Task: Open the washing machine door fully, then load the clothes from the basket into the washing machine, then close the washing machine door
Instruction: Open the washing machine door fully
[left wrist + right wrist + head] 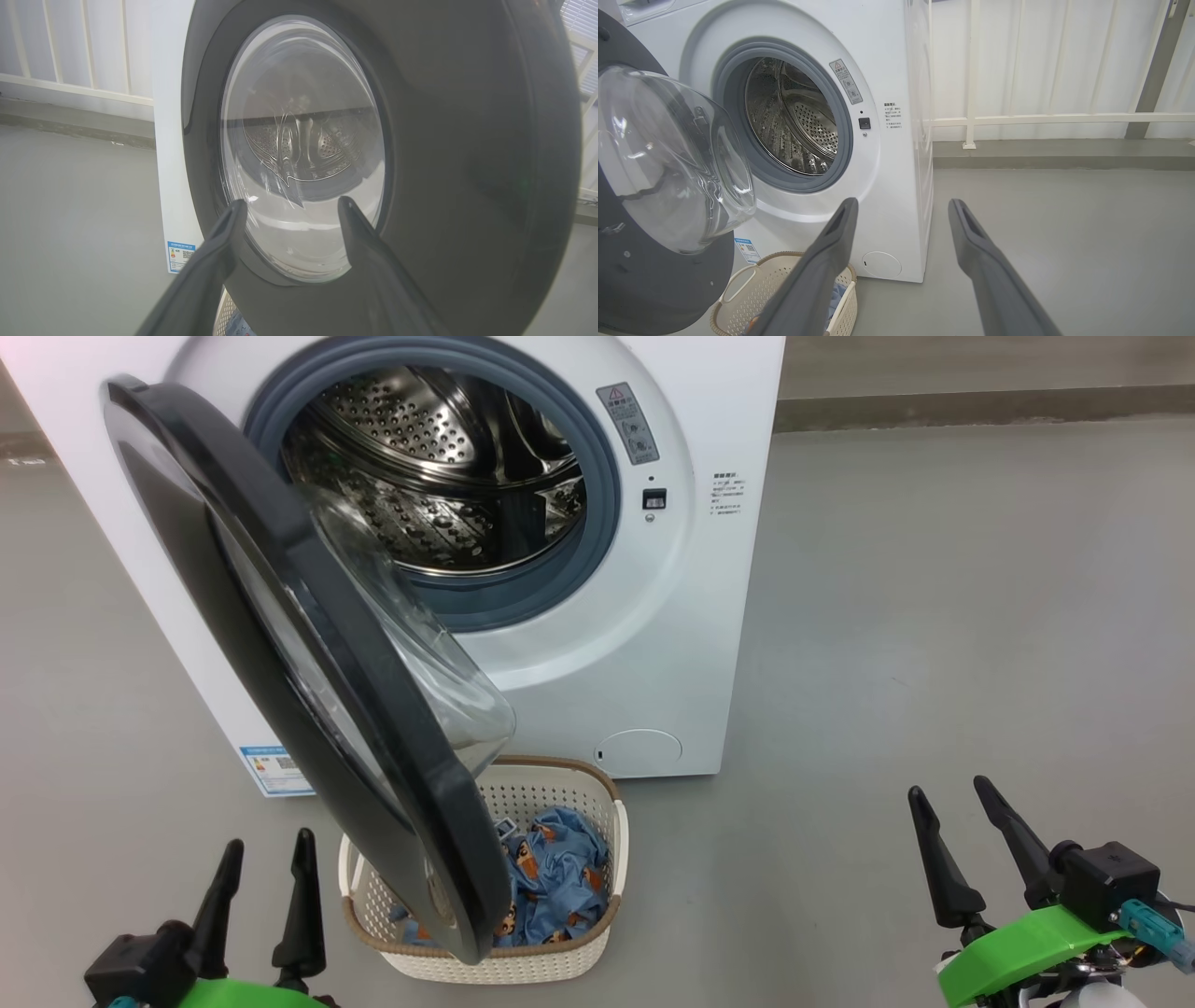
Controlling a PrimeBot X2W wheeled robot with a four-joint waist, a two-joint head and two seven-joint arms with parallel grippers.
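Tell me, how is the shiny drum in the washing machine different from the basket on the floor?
The drum is shiny metal; the basket is cream plastic with a brown rim. The drum looks empty; the basket holds the blue clothes. The drum opens to the front; the basket opens upward. Both are full of little holes.

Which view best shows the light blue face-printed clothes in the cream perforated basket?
The head view looks down into the cream perforated basket at the light blue clothes, though the black-rimmed round door hides part. The right wrist view shows a blue sliver at the basket's edge; the left wrist view, a scrap below the door.
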